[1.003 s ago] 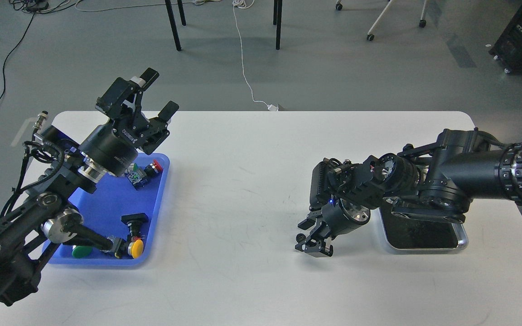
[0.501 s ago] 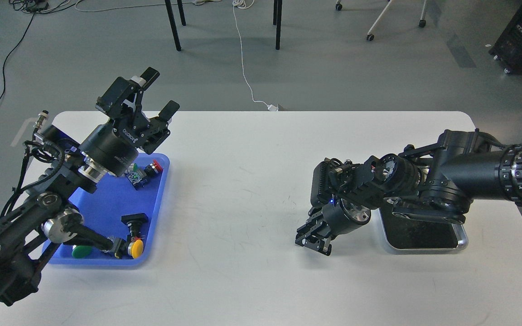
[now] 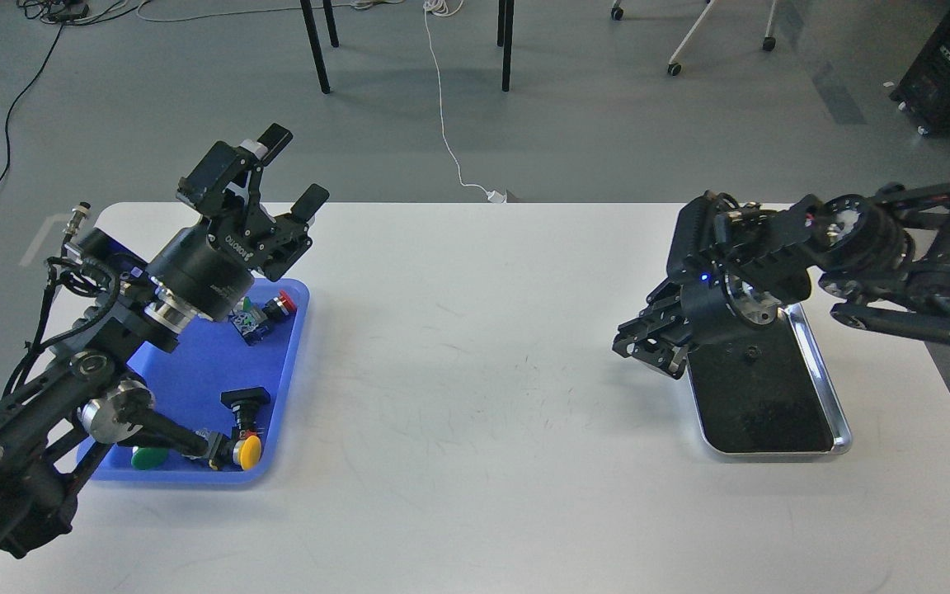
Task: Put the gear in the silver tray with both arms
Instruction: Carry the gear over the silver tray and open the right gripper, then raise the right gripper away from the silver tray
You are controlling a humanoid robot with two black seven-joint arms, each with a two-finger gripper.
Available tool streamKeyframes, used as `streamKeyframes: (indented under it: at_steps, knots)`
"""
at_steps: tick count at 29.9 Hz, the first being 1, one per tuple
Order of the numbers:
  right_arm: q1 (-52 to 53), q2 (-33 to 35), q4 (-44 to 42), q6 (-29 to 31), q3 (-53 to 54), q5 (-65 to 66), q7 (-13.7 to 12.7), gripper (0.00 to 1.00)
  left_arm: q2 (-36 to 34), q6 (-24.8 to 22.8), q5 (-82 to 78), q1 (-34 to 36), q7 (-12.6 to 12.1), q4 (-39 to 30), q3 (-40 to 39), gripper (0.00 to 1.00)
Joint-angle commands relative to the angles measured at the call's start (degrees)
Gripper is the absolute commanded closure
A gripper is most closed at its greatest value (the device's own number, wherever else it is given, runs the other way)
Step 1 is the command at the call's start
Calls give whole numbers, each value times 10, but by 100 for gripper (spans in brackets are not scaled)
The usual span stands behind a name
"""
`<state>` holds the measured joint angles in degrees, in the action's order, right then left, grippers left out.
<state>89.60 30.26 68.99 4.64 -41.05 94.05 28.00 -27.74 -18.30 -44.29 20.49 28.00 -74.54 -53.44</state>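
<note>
Swinging up and back from the bare desk (image 3: 475, 396) in the head view, the right black two-finger gripper (image 3: 648, 346) now hangs at the near-left edge of the rectangular shiny silver tray (image 3: 834, 396), where a second ago it was low over the white surface, well to the tray's left. Half a second ago its jaws looked pressed on something small; now they are dark and seen end-on, and the gear they pinch is hard to make out. A small dark round spot (image 3: 749, 353) lies on the tray's reflective floor, just right of those jaws; it is only a mark or reflection, not the gear. The drop is still to come, and this arm has to carry the gear over the tray.

The left black two-finger gripper (image 3: 285, 169) has not moved: it stays raised above the far corner of the blue plastic tray (image 3: 195, 371) of coloured push-buttons (image 3: 246, 450), jaws spread wide and holding nothing.
</note>
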Motion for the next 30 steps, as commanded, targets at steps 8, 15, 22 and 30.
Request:
streamKeyframes:
  at_steps: [8,15,22,30]
  knots:
    - [-76,146,-10,1,-26,26,0,84,23,3,-3,0,0,0,4,3]
    - [-137,144,-61,0,-4,25,0,81,29,3,-4,0,0,0,4,3]
    - [-163,125,-68,0,27,25,0,72,29,5,-4,-4,0,0,6,3]
    - [-164,131,-69,-1,38,21,0,11,24,4,-4,-4,0,0,6,3]
